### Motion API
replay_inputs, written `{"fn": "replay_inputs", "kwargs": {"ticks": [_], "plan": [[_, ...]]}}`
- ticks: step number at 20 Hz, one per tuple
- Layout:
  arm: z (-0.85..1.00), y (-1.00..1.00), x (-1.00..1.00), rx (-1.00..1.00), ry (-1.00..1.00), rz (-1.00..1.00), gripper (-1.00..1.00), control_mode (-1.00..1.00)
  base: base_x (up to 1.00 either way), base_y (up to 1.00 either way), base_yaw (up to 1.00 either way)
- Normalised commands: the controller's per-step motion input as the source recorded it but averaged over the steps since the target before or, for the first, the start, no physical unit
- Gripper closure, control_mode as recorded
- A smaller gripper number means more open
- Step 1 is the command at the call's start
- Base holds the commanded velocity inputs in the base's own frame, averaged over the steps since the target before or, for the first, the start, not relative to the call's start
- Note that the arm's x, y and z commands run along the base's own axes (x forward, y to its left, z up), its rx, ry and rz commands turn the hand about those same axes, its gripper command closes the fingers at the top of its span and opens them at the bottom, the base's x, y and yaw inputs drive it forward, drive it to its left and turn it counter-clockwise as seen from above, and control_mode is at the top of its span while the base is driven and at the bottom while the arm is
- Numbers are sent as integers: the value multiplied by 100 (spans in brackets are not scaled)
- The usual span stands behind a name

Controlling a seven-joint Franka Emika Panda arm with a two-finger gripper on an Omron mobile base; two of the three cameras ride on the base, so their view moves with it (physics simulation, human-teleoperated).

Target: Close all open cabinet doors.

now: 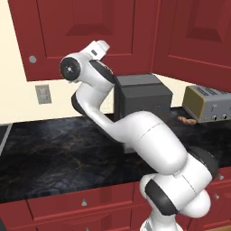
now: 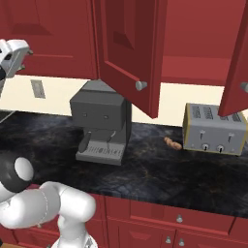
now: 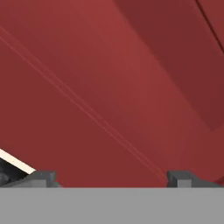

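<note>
The gripper point(image 1: 102, 45) is raised close to the face of the left dark-red cabinet door point(image 1: 81, 40), near its lower edge. That door lies flat, with its round silver knob point(image 1: 32, 59) at the lower left corner. In the hand view the red door face point(image 3: 109, 87) is very near, and the gripper point(image 3: 111, 178) is open with its fingertips point(image 3: 43, 177) wide apart and nothing between them. A middle cabinet door point(image 2: 128, 53) swings out over the counter, showing its knob point(image 2: 141, 85). Another cabinet door point(image 2: 237, 63) at the right also stands open.
On the dark stone counter point(image 2: 145, 169) stand a grey coffee machine point(image 2: 99, 123) and a toaster point(image 2: 213, 128), with a small brown item point(image 2: 172, 143) between them. Red drawer fronts point(image 2: 179, 215) run below. A wall socket point(image 1: 43, 94) sits on the cream wall.
</note>
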Motion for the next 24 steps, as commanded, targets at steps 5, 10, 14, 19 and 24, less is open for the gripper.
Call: {"fn": "replay_inputs", "kwargs": {"ticks": [5, 10, 14, 19, 24], "plan": [[11, 5, -90, 6, 0, -7, -100, -100, 0, 0, 0], [0, -16, -100, 21, 0, -15, -100, -100, 0, 0, 0], [0, -37, -100, 26, 0, -16, -100, -100, 0, 0, 0], [0, -78, -97, 27, 0, -4, -100, -100, 0, 0, 0], [-9, -75, -65, 23, 0, 0, -100, -100, 0, 0, 0]]}}
